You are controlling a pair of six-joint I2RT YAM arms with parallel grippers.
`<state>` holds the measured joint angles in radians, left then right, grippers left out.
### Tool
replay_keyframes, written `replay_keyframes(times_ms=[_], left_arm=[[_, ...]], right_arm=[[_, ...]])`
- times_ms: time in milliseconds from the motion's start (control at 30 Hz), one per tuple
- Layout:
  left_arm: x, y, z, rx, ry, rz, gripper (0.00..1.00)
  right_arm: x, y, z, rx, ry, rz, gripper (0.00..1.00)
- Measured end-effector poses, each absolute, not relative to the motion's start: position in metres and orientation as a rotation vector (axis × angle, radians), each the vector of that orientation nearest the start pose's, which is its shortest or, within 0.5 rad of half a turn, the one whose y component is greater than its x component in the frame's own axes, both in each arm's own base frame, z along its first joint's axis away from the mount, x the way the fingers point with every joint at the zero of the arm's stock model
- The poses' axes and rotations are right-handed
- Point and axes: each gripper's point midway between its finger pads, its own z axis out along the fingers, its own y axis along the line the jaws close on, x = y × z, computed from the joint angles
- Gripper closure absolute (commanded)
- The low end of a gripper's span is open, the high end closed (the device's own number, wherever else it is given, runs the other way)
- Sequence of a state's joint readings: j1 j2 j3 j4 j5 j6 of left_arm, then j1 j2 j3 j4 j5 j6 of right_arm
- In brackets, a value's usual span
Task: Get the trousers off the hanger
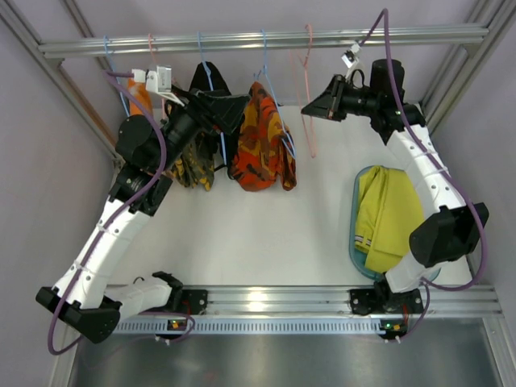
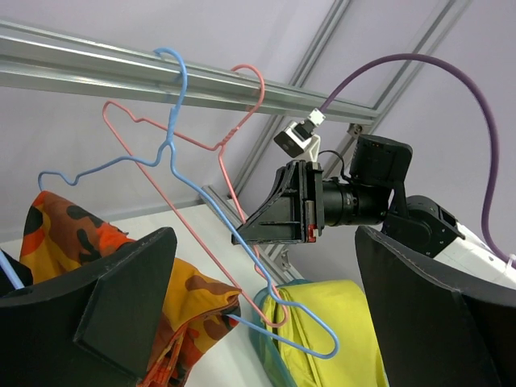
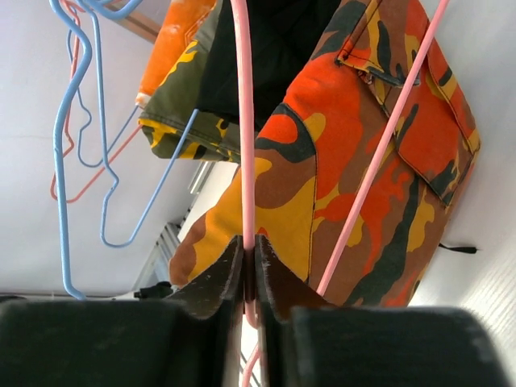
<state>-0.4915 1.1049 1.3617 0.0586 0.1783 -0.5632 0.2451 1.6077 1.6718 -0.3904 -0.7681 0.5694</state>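
Under the rail [image 1: 266, 38], raised right gripper [image 3: 249, 246] pinches pink hanger [image 3: 244, 121].

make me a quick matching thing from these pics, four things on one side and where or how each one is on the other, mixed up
Things:
1. yellow garment
2. orange camo trousers
3. pink hanger
4. left gripper

Place or state:
a. pinched in the shut right gripper
b. lying in the teal tray
c. open, holding nothing
d. draped on a blue hanger

Pairs: 1-b, 2-d, 3-a, 4-c
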Motion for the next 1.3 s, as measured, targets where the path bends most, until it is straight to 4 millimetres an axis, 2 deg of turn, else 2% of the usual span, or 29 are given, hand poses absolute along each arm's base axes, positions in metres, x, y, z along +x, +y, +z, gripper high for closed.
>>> replay_keyframes(times_ms=[67, 167, 333, 367, 533, 667, 800, 1000, 1167, 1300], left_arm=[[0.298, -0.217, 0.509, 0.108, 1.327, -1.013, 0.01], [0.298, -0.216, 0.506, 0.103, 1.336, -1.013, 0.01], [0.299, -0.217, 0.5, 0.104, 1.35, -1.015, 0.01], [0.3, -0.217, 0.498, 0.105, 1.353, -1.014, 0.01], [0.301, -0.218, 0.489, 0.105, 1.374, -1.008, 0.01], [0.302, -0.218, 0.486, 0.107, 1.379, -1.002, 0.01], [0.302, -0.217, 0.486, 0.112, 1.377, -0.994, 0.02], [0.304, -0.214, 0.486, 0.107, 1.376, -0.986, 0.01], [0.305, -0.212, 0.486, 0.101, 1.376, -0.982, 0.01], [0.307, -0.21, 0.486, 0.09, 1.377, -0.979, 0.01]], right_arm=[[0.388, 0.239, 0.36, -0.241, 1.993, 1.259, 0.71], [0.388, 0.239, 0.36, -0.247, 1.988, 1.249, 0.58], [0.38, 0.229, 0.37, -0.246, 1.973, 1.228, 0.43], [0.376, 0.224, 0.375, -0.248, 1.963, 1.22, 0.38], [0.357, 0.198, 0.405, -0.246, 1.895, 1.17, 0.28], [0.346, 0.181, 0.429, -0.236, 1.85, 1.146, 0.28], [0.336, 0.185, 0.446, -0.25, 1.819, 1.193, 0.28], [0.322, 0.207, 0.453, -0.233, 1.833, 1.329, 0.32], [0.314, 0.234, 0.453, -0.234, 1.849, 1.432, 0.33], [0.314, 0.259, 0.445, -0.224, 1.882, 1.466, 0.34]])
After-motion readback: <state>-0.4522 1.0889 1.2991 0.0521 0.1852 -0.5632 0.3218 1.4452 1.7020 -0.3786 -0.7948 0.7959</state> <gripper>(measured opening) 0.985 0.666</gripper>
